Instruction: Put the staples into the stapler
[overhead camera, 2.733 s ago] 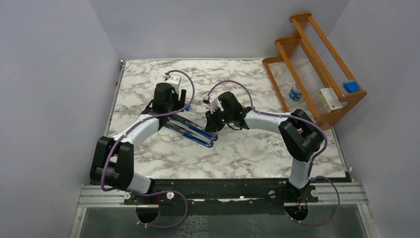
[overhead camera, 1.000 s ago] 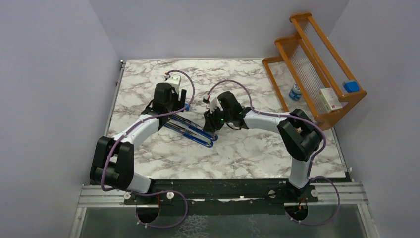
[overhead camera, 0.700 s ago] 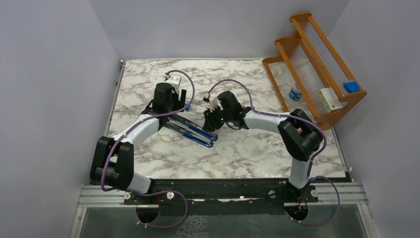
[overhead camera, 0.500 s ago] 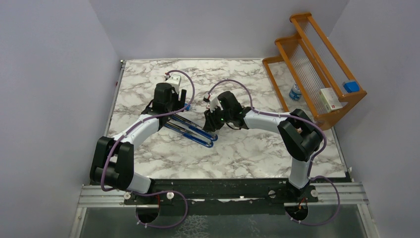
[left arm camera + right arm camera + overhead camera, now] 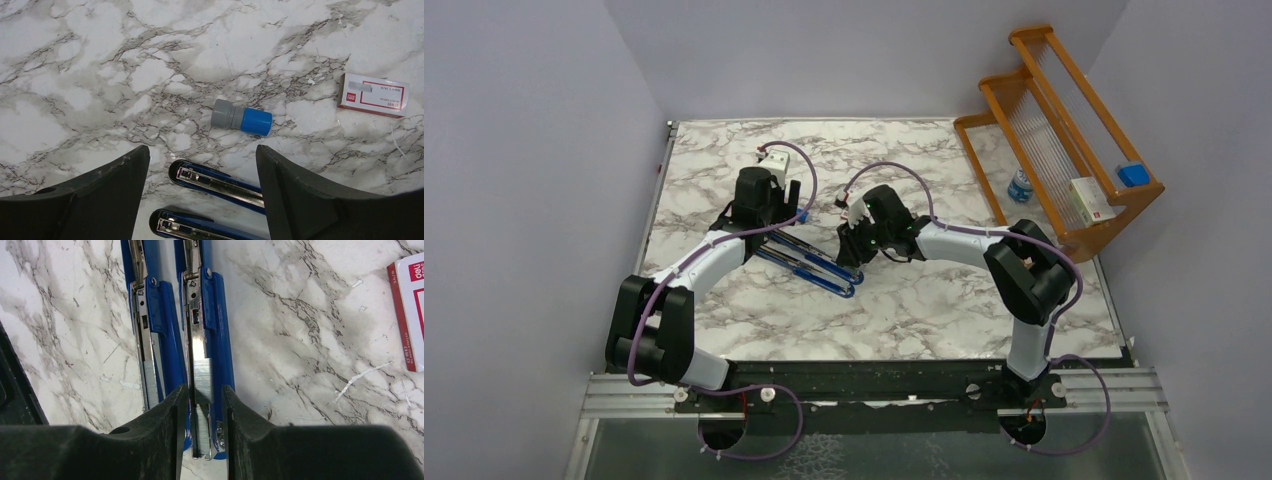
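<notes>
Staple strip (image 5: 202, 380) lies lengthwise in one open stapler's (image 5: 220, 325) channel, flanked by the narrowly parted right fingers (image 5: 150, 440); whether they pinch it cannot be told. Left fingers (image 5: 85, 200) gape wide over the staplers' tips.

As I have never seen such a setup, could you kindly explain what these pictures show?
Two robot arms are bolted at the near edge of a marble table. One picture looks down from above; the other two come from cameras on each wrist. Two blue staplers lie opened flat, with a staple box and a blue-capped cylinder nearby. The left gripper hangs open over them, holding nothing. The right gripper straddles a strip of staples in one stapler's channel; whether it pinches them is unclear.
</notes>
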Controlling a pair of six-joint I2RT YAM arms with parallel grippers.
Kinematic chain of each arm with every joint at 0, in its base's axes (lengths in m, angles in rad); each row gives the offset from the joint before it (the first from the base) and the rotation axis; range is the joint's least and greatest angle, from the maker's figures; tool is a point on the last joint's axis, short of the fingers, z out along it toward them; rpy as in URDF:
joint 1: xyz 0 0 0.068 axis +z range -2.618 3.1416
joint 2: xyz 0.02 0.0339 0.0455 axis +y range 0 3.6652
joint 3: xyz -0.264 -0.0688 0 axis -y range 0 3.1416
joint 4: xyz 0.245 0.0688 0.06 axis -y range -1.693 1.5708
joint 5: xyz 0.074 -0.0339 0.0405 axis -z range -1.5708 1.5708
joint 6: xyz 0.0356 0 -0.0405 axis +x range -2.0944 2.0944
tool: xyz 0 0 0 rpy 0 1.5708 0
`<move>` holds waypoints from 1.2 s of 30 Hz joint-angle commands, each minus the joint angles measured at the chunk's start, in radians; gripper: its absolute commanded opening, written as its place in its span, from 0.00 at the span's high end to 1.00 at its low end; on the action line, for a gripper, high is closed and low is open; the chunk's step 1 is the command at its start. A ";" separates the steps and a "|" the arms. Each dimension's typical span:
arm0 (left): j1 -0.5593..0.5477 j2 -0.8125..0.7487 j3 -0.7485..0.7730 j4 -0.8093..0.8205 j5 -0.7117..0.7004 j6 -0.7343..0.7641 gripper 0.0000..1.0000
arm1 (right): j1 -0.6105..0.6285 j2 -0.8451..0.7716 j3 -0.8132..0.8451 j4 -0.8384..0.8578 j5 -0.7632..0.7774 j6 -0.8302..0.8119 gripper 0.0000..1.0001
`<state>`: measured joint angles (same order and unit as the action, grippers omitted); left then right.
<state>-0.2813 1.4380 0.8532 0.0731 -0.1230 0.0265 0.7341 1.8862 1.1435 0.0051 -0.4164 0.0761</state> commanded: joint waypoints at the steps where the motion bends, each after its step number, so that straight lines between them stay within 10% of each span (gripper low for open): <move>1: 0.007 -0.034 -0.009 0.026 0.016 -0.004 0.19 | 0.007 0.015 0.013 -0.008 -0.004 -0.012 0.67; 36: 0.007 -0.034 -0.009 0.026 0.016 -0.004 0.19 | 0.007 0.012 0.018 -0.011 0.002 -0.019 0.80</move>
<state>-0.2813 1.4380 0.8532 0.0731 -0.1230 0.0265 0.7341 1.8961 1.1454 0.0055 -0.4187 0.0734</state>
